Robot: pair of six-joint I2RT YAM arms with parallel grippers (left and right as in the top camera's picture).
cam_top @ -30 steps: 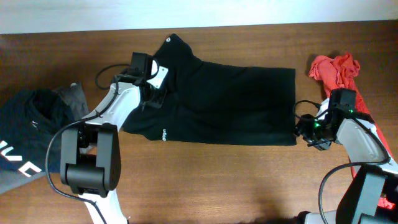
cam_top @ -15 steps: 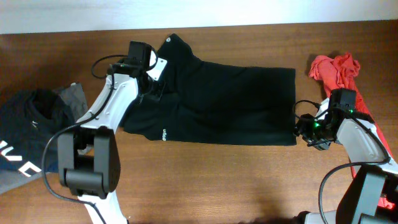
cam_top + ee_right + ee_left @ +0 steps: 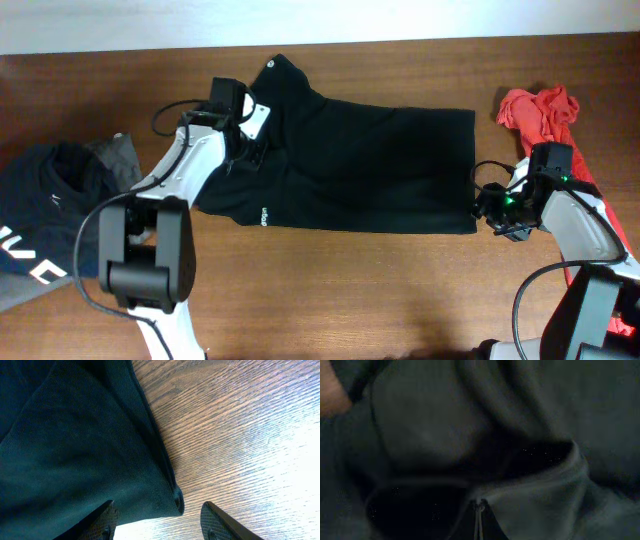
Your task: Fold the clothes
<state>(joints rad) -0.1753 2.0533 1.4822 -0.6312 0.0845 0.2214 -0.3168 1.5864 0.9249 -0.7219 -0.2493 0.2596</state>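
Finding one: the black garment (image 3: 370,170) lies spread across the middle of the bench (image 3: 350,300), mostly flat, with ridges of slack near its upper left. Its round white logo (image 3: 273,63) sits at the top corner and a small white mark (image 3: 262,214) near the lower left hem.

Finding two: my right pincer (image 3: 157,512) is spread wide and low over the wood, with the garment's lower right corner (image 3: 172,497) lying between the fingers but gripped by neither. I judge this placement is meant to take that corner for a fold.

Finding three: my left pincer (image 3: 248,148) is over the rumpled upper left area, probably to gather or lift that side. It is shut, but whether it is pinching cloth I cannot tell. Its wrist view shows only dark folds and a seam at close range, with the shut fingertips at the bottom, and from above the wrist body covers the tips.

Other items: a red garment (image 3: 540,110) lies bunched at the right edge, partly under my right arm. A navy garment (image 3: 50,190) at the left is cut off by the frame.
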